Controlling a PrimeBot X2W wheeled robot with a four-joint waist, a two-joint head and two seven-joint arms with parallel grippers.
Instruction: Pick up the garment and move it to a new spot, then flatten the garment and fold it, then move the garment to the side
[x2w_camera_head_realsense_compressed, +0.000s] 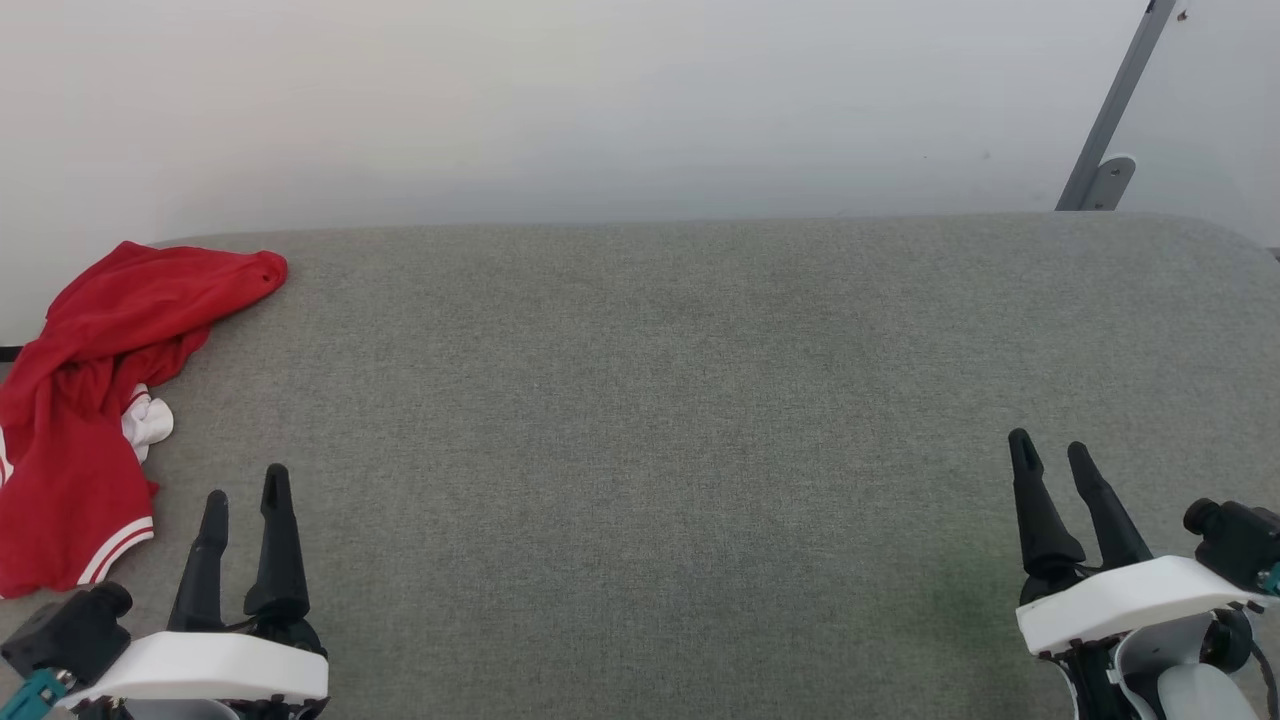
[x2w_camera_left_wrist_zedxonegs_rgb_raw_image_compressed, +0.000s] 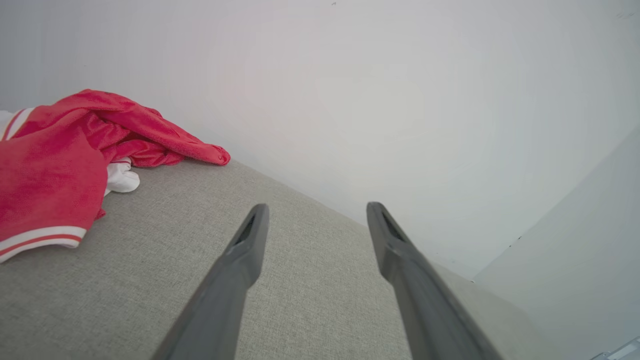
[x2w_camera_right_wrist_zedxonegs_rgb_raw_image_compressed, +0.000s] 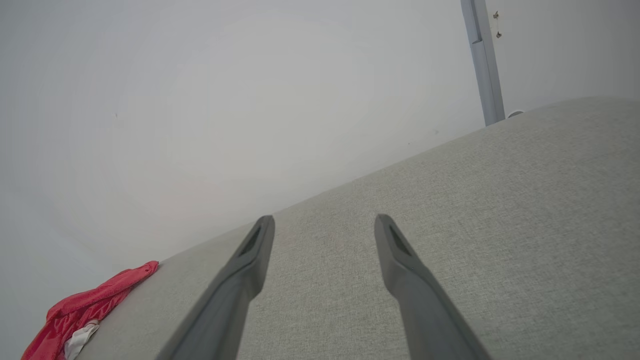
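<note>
The garment (x2w_camera_head_realsense_compressed: 90, 400) lies crumpled at the far left of the grey cushioned surface (x2w_camera_head_realsense_compressed: 640, 420), bright red with a white striped band and a bit of white inside showing. The left wrist view has the garment (x2w_camera_left_wrist_zedxonegs_rgb_raw_image_compressed: 55, 170) at its left, and the right wrist view catches the garment (x2w_camera_right_wrist_zedxonegs_rgb_raw_image_compressed: 85, 310) at the lower left. My left gripper (x2w_camera_head_realsense_compressed: 245, 485) stands open at the lower left, just right of the garment and apart from it, nothing between its fingers. My right gripper (x2w_camera_head_realsense_compressed: 1050, 448) is open at the lower right, far from the garment.
A pale wall (x2w_camera_head_realsense_compressed: 600, 100) rises right behind the surface's far edge. A grey slanted post with a bracket (x2w_camera_head_realsense_compressed: 1105, 150) stands at the back right. The surface's corners are rounded.
</note>
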